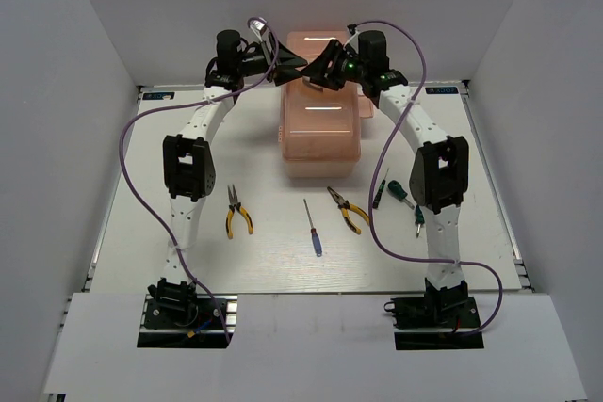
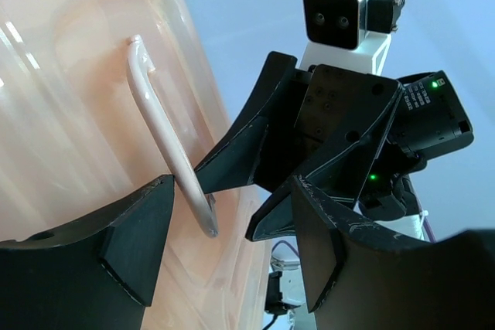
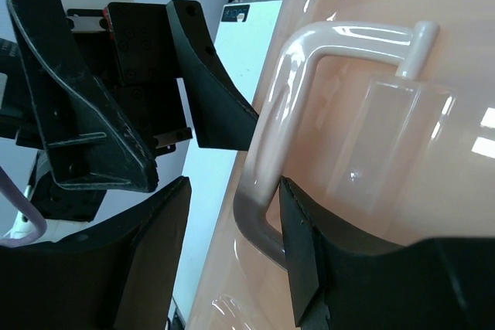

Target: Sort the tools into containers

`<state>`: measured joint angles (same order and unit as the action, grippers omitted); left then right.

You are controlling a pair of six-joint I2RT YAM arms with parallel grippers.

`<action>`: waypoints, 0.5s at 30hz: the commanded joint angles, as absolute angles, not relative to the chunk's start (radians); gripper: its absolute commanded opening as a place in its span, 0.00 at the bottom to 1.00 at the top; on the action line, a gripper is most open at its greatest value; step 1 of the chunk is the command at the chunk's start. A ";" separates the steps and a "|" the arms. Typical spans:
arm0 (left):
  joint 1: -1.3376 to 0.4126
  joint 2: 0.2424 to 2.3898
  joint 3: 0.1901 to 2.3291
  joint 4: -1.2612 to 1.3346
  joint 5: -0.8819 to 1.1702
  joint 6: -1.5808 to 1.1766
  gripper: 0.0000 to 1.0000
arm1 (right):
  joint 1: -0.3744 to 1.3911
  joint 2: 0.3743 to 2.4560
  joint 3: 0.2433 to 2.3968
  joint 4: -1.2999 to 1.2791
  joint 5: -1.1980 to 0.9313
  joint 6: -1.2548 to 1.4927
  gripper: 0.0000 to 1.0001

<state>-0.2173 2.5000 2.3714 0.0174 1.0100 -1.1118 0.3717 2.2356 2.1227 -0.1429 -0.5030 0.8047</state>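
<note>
Pink toolbox (image 1: 320, 129) sat closed; left gripper (image 2: 232, 191) and right gripper (image 3: 234, 191) hung open astride its handle (image 3: 340, 36). Opening probably needed clamping, then lifting.

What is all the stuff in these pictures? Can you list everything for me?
toolbox: one, see-through peach-pink, far middle of the table
toolbox handle: one, pale pink, on top of the box
pliers: two, yellow and black, in front of the box
blue screwdriver: one, between the pliers
green-and-black screwdrivers: two, by the right arm
slim dark tool: one, kind unclear, beside them
table: one, white
left arm, right arm: white and black
left gripper, right gripper: black, open, at the handle
</note>
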 commanded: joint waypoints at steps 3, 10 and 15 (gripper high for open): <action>-0.258 2.537 2.382 0.018 1.028 -1.121 0.72 | 0.364 2.232 2.134 -0.032 -0.566 0.853 0.55; -0.258 2.537 2.372 0.018 1.037 -1.121 0.74 | 0.354 2.229 2.125 0.023 -0.604 0.867 0.51; -0.258 2.537 2.372 0.005 1.037 -1.121 0.75 | 0.350 2.218 2.114 0.028 -0.612 0.862 0.51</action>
